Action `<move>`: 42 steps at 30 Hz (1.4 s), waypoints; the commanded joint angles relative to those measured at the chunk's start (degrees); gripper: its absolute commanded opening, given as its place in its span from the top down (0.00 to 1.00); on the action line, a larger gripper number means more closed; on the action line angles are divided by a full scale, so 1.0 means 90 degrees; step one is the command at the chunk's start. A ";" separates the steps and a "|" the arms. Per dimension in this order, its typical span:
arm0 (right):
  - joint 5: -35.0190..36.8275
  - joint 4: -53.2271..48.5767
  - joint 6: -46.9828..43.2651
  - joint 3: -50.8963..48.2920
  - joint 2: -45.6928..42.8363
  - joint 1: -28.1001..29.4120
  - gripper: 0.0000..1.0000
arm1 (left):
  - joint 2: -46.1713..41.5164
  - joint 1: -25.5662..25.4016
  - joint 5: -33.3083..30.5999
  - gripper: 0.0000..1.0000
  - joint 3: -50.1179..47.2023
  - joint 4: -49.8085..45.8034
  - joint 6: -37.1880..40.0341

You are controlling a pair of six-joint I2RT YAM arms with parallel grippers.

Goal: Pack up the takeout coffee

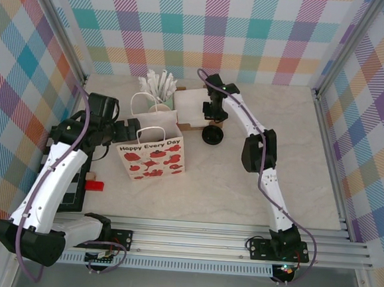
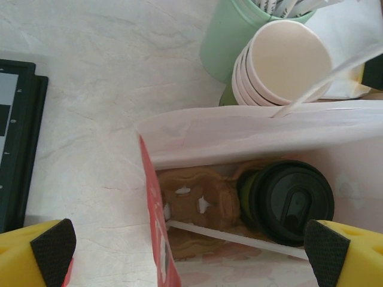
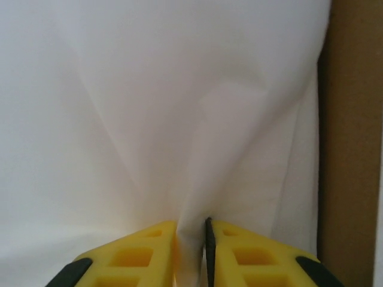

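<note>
Cream marbled table point(image 1: 242, 187) stretches under plaid walls, and the gift bag point(image 1: 152, 157) standing near its middle is what I place everything by. The takeout coffee point(image 2: 291, 200) is down inside that bag, black lid up, tucked against the far right corner beside a brown pulp cup carrier, so I judge the packing of the cup itself done. My left gripper point(image 2: 190, 248) hangs just over the bag's open mouth with its fingers point(image 2: 54, 244) spread as wide as they go and nothing between them, which is how I would stand after letting a cup go, clear of both bag walls. Behind the bag sit a stack of lidless cups point(image 2: 281, 66) and a green holder point(image 2: 230, 36) of white sticks, both apart from me. Behind the bag and to its right, my right gripper point(image 3: 191, 236) has its fingers nearly together, pinching a fold of a white paper sheet point(image 3: 149, 107) that lies next to brown cardboard point(image 3: 353, 137); a thin pinch suits lifting one sheet, probably to go into the bag. To the bag's right, a loose black lid point(image 1: 212, 136) rests on the table, untouched.
</note>
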 commanded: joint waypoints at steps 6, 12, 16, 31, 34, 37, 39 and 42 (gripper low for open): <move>0.0354 -0.0125 -0.0187 0.0135 -0.0389 0.0137 0.82 | -0.0072 0.0064 0.0853 0.00 -0.0208 0.0363 0.0048; 0.0347 -0.0135 -0.0215 0.0133 -0.0537 0.0146 0.86 | -0.0077 0.0059 0.0869 0.00 -0.0236 0.0376 0.0061; 0.0299 -0.0135 -0.0198 0.0125 -0.0511 0.0157 0.87 | -0.0092 0.0064 0.0859 0.00 -0.0229 0.0346 0.0076; 0.0517 0.0124 -0.0407 0.0111 -0.1616 0.0157 1.00 | 0.0127 0.0064 0.1666 0.00 -0.0305 0.0766 0.0106; 0.0632 0.0265 -0.0391 -0.0117 -0.2167 0.0157 1.00 | 0.0223 0.0064 0.1816 0.00 -0.0278 0.0928 0.0118; 0.0697 0.0696 -0.0457 -0.0759 -0.2872 0.0156 1.00 | 0.0252 0.0064 0.1638 0.00 -0.0277 0.1035 0.0176; 0.0744 0.0903 -0.0555 -0.1096 -0.3279 0.0157 1.00 | 0.0248 0.0064 0.1481 0.00 -0.0283 0.1139 0.0258; 0.0821 0.1161 -0.0720 -0.1527 -0.3864 0.0156 1.00 | 0.0272 0.0083 0.1382 0.00 -0.0126 0.1037 0.0521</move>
